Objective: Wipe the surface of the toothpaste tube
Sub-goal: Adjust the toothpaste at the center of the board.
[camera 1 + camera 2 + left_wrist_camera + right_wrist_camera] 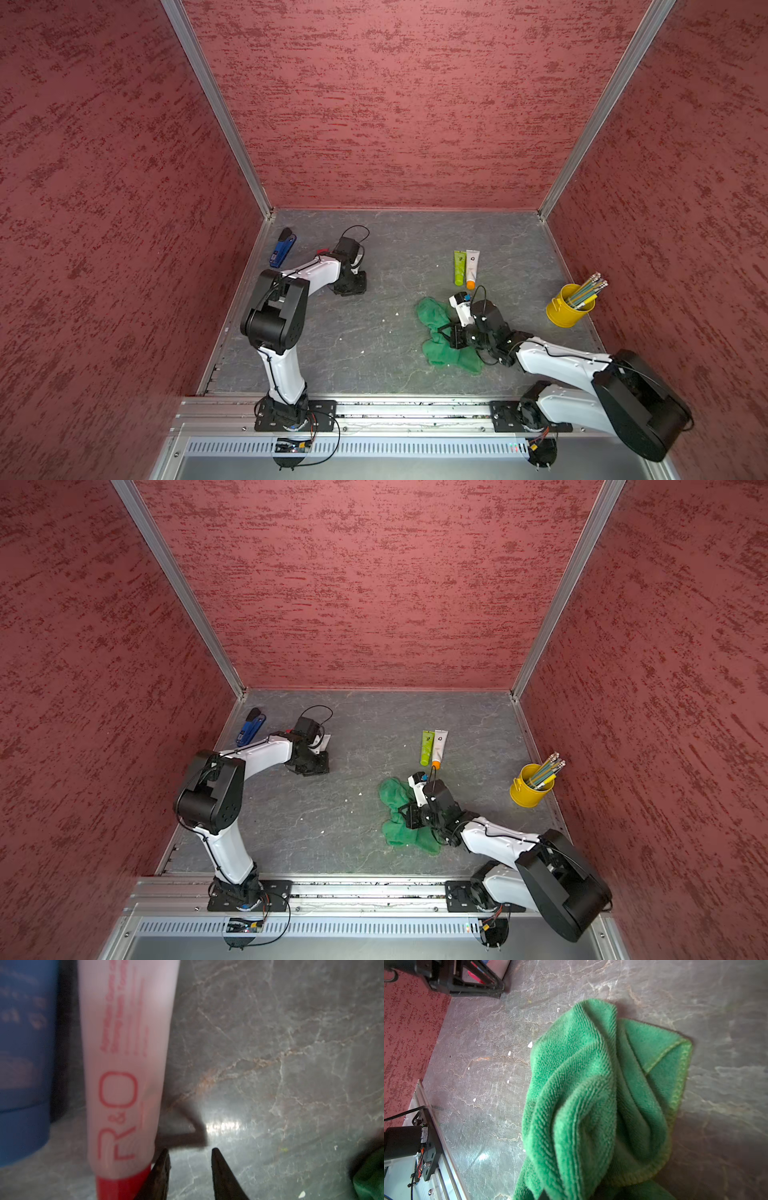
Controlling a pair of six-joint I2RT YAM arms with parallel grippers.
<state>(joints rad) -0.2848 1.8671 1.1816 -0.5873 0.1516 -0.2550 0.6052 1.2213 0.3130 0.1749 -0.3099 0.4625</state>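
Right gripper (pixel 453 336) is down on the green cloth (pixel 591 1095), fingers squeezed together with a bunch of fabric pinched between them. Well left of the cloth and a bit farther back, the left gripper (pixel 190 1150) sits low over the table (pixel 374 332), fingers spread with only bare tabletop between them. The toothpaste tube (pixel 124 1064), white with a red cap, lies just beside one finger. Might be touching, too blurry to call. Just behind the cloth, a green tube (pixel 459 268) and an orange-capped tube (pixel 472 266) lie side by side. Blue stapler (pixel 282 249) is way back-left of it.
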